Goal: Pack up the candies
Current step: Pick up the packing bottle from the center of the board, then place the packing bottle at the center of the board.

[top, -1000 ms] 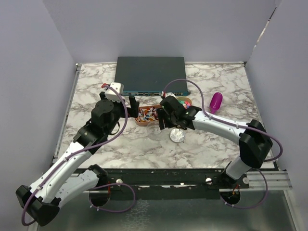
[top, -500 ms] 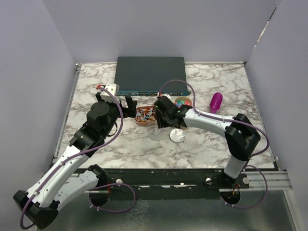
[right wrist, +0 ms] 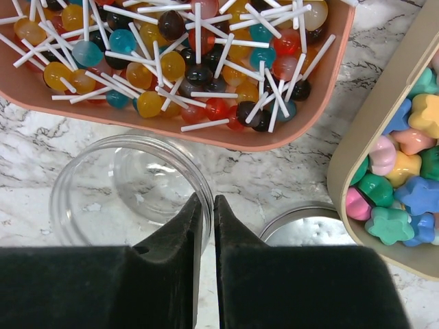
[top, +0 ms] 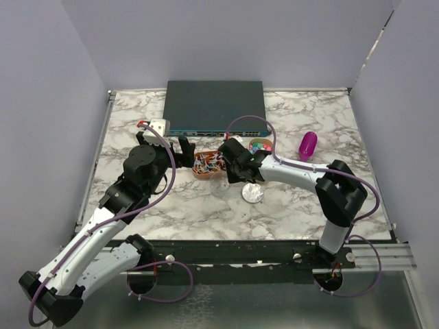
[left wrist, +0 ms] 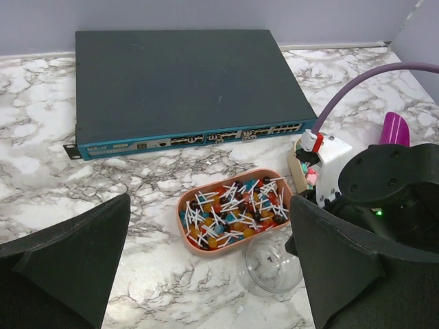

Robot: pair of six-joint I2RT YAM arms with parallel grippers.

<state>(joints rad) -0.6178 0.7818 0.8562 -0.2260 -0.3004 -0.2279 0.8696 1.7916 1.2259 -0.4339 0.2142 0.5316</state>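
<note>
The candies (right wrist: 401, 185) are pastel flower-shaped sweets in a beige tub (right wrist: 367, 130), also seen in the top view (top: 259, 145) and in the left wrist view (left wrist: 312, 177). A clear empty jar (right wrist: 116, 185) stands upright in front of a pink tray of lollipops (right wrist: 171, 62). My right gripper (right wrist: 206, 199) is shut on the jar's near rim, one finger inside and one outside. From above, the right gripper (top: 230, 168) is between the tray (top: 208, 164) and a round metal lid (top: 252, 192). My left gripper (left wrist: 211, 205) hangs open to the left of the lollipop tray (left wrist: 233, 209), holding nothing.
A dark network switch (top: 214, 106) lies at the back of the marble table. A purple scoop (top: 308, 144) rests to the right of the tub. The metal lid (right wrist: 309, 223) lies just right of the jar. Grey walls close in on the left, back and right.
The right gripper's jaws have closed onto the jar's rim, and its arm shifted slightly left. The left arm swung a little left early on, then held still with its jaws open.
</note>
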